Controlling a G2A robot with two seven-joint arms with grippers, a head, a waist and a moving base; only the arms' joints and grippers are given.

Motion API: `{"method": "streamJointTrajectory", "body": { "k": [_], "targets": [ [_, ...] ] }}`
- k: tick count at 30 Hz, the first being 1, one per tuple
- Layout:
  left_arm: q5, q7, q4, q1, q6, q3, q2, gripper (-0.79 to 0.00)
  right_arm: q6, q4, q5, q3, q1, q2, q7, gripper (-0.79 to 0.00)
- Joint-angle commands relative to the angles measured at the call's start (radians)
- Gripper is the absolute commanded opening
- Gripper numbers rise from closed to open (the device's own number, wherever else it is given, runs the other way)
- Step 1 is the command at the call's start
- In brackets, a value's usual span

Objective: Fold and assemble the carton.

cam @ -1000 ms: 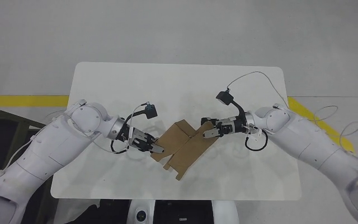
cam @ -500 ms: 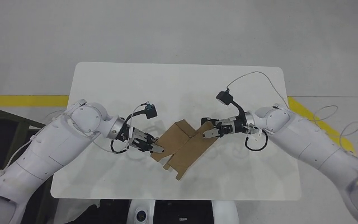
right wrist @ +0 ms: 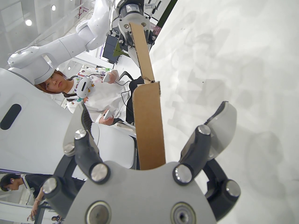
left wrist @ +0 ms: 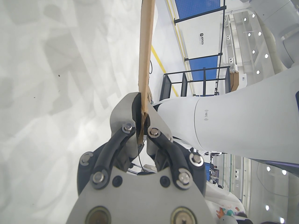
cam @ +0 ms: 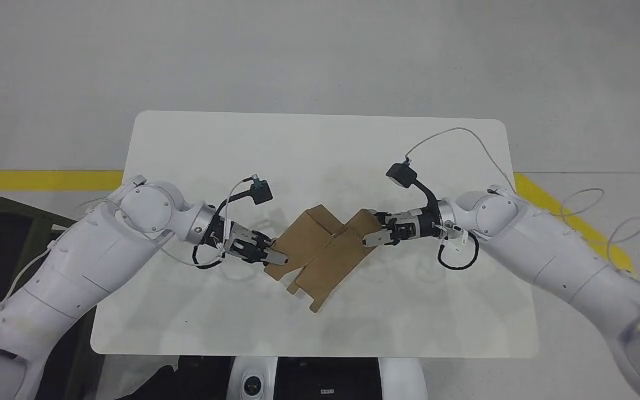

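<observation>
- Table [cam: 300,140]: white. The top view gives its whole outline; the wrist views show bare patches [left wrist: 46,71] [right wrist: 233,47] beside the carton.
- Carton [cam: 325,258]: brown and not yet boxed.
  - Top view: it is over the middle of the table, between the two arms. Flat panels and short flaps spread out, with the long axis on a diagonal.
  - Left wrist view: it shows edge-on as a thin strip [left wrist: 146,36], so panel shapes cannot be read.
  - Right wrist view: one broad flap [right wrist: 148,117] joins at a crease to a narrower strip running to the far arm.
  - Whether any corner touches the table cannot be told.
- Left gripper [cam: 268,262]: at the carton's left edge.
  - Top view: its fingers are too small to judge.
  - Left wrist view: the gripper [left wrist: 141,115] is clamped on the carton's edge, with cardboard pinched between the pads.
  - Right wrist view: seen farther off [right wrist: 136,31], gripping the strip's far end.
- Right gripper [cam: 372,238]: at the carton's right corner.
  - Right wrist view: the gripper [right wrist: 154,110] has its fingers [right wrist: 222,120] spread wide. The flap passes between them and neither pad presses on it.
</observation>
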Motion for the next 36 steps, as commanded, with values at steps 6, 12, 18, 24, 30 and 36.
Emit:
{"method": "streamJointTrajectory", "body": {
  "k": [6,12,18,24,30,36],
  "targets": [
    [0.025,0.030,-0.021,0.018,0.016,-0.009,0.000,-0.785,0.027,-0.018,-0.045,0.027,-0.023,0.002,-0.023,0.000],
    [0.019,0.012,-0.036,0.034,0.019,-0.036,0.003,-0.785,0.034,-0.016,-0.070,0.070,-0.049,0.007,-0.002,0.000],
    [0.009,-0.005,-0.044,0.051,0.022,-0.054,0.002,-0.785,0.039,-0.005,-0.094,0.110,-0.072,0.010,0.022,0.000],
    [0.008,-0.021,-0.048,0.065,0.025,-0.069,0.000,-0.785,0.046,-0.009,-0.108,0.148,-0.091,0.012,0.046,-0.456],
    [0.009,-0.027,-0.046,0.073,0.028,-0.082,-0.004,-0.785,0.052,-0.033,-0.115,0.174,-0.115,0.013,0.052,-0.628],
    [0.012,-0.030,-0.048,0.081,0.030,-0.093,-0.008,-0.785,0.058,-0.048,-0.124,0.194,-0.133,0.014,0.057,-0.782]
  ]
}}
